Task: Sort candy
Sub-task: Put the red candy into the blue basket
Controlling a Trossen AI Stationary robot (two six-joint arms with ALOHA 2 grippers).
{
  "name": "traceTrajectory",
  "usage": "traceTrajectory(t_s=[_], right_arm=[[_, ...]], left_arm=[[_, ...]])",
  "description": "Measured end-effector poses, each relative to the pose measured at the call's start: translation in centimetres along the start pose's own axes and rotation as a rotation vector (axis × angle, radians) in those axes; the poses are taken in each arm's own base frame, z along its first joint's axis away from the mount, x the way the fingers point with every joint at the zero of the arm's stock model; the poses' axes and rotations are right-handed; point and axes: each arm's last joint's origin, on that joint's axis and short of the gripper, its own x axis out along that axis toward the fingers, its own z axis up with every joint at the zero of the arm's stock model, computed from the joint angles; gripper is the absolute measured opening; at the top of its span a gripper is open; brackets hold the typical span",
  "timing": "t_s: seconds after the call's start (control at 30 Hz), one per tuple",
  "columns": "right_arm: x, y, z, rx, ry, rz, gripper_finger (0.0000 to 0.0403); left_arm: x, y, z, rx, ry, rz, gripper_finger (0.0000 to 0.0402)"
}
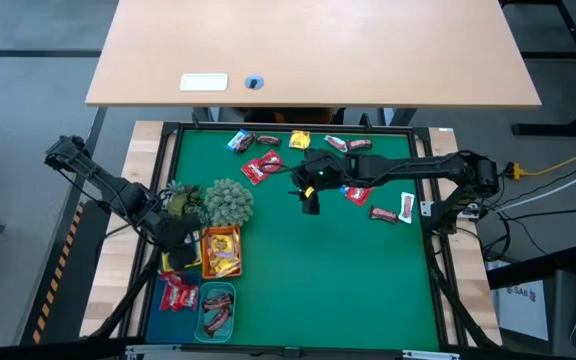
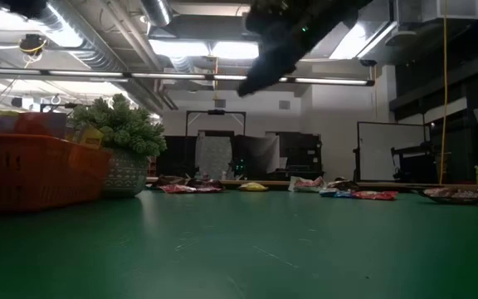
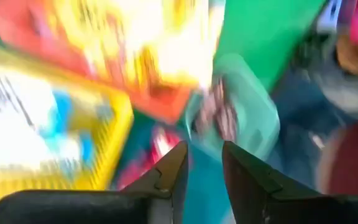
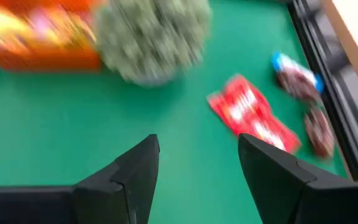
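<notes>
Candy lies loose along the green mat's far side: red packets (image 1: 261, 168), a yellow packet (image 1: 299, 140), brown bars (image 1: 360, 144) and blue-white wrappers (image 1: 240, 141). More sits in the small trays at the near left. My left gripper (image 3: 204, 149) hangs open over those trays (image 1: 175, 240), nothing between its fingers. My right gripper (image 4: 197, 140) is open above the mat's middle (image 1: 310, 203), empty, with a red packet (image 4: 253, 118) lying on the mat ahead of it.
An orange tray (image 1: 220, 250) with yellow packets, a yellow tray (image 3: 114, 134), a blue tray (image 1: 178, 295) and a teal tray (image 1: 216, 310) stand at the near left. A grey-green spiky plant ball (image 1: 228, 200) stands beside them. Bare mat (image 1: 348, 290) spreads toward the near right.
</notes>
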Motion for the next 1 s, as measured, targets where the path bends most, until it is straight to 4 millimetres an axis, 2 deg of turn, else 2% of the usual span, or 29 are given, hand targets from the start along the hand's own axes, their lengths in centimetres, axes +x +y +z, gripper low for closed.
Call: traceTrajectory(t_s=[0.2, 0.43, 0.6, 0.7, 0.83, 1.0], right_arm=[[-1.6, -0.3, -0.9, 0.017, 0.287, -0.098, 0.0221], [-2.7, -0.1, -3.5, 0.041, 0.579, -0.079, 0.0221], [-2.9, 0.0, -5.4, 0.080, 0.713, -0.075, 0.0221], [-2.4, -0.3, -7.3, 0.103, 0.773, -0.063, 0.0221], [-1.9, -1.4, -10.1, 0.172, 0.860, -0.040, 0.0221], [-1.9, -3.7, -13.2, 0.296, 0.937, -0.026, 0.0221]], left_arm=[[-0.4, -0.4, 1.9, 0.282, -0.489, 0.105, 0.0091], [-1.6, -1.4, 4.5, 0.365, -0.884, 0.193, 0.0091], [-2.4, -2.5, 6.1, 0.482, -0.991, 0.177, 0.0091], [-2.3, -2.9, 6.8, 0.571, -1.009, 0.203, 0.0091], [-1.9, -3.3, 7.9, 0.648, -1.031, 0.256, 0.0091], [-1.0, -3.4, 9.4, 0.698, -1.030, 0.307, 0.0091]])
